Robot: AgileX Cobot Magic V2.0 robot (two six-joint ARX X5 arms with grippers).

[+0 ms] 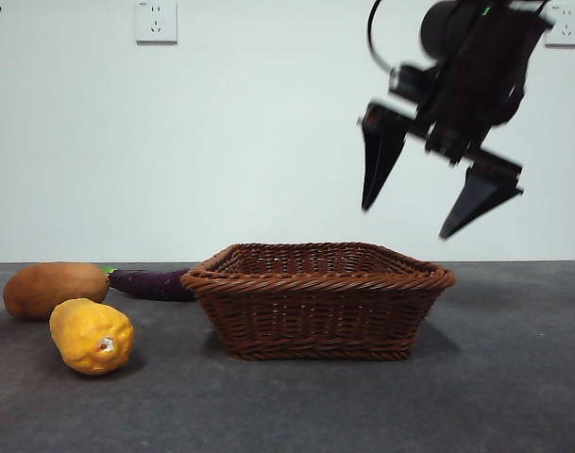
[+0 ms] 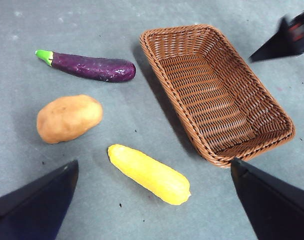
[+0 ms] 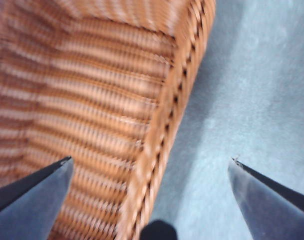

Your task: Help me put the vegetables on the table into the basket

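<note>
- The potato (image 1: 53, 288) lies at the far left of the worktop (image 1: 514, 377) in the front view, at about nine o'clock from the basket and well apart from it.
- The yellow squash (image 1: 92, 336) lies just in front of the potato, at roughly five o'clock from it, pale stem end toward the camera.
- The eggplant (image 1: 153, 283) lies between the potato and the basket, at about three o'clock from the potato, its dark end near the basket's left wall.
- The basket (image 1: 317, 316) stands mid-worktop; the left wrist view shows its woven floor with nothing inside.
- The right pincer (image 1: 436, 189) hangs above the basket's right rim, at about one o'clock from the basket's middle, released, jaws spread wide and gripping nothing.
- The left pincer (image 2: 154, 200) is released too, high over the squash with all three vegetables in its view.
- Progress, as I judge it: nothing is done yet. All three vegetables sit on the worktop, outside the basket, so three picks and three drops remain.
</note>
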